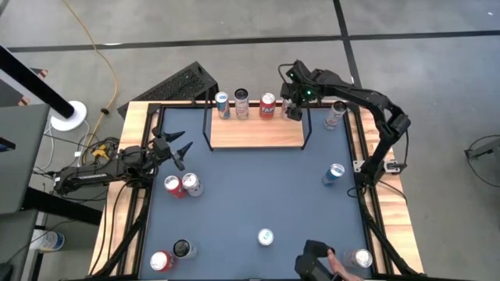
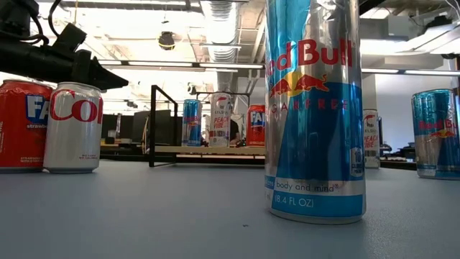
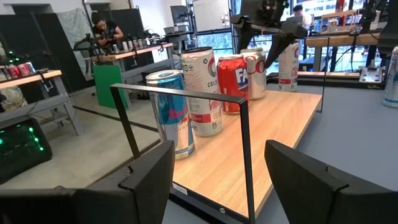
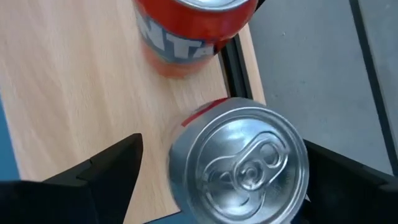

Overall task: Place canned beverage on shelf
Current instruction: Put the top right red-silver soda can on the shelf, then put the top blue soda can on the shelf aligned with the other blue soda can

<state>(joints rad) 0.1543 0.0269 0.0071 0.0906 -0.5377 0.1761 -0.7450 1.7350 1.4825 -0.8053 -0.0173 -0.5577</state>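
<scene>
Four cans now stand in a row along the far edge of the shelf (image 1: 256, 133), and we see our right gripper (image 1: 294, 109) hovering over the rightmost one, a silver-topped can (image 4: 239, 163), with its jaws spread wide on either side and not touching it. Just left of that can stands the red Fanta can (image 1: 268, 105). Our left gripper (image 1: 178, 148) waits off the shelf's left end, above the dark-blue table (image 1: 258, 187), jaws partly open and holding nothing.
</scene>
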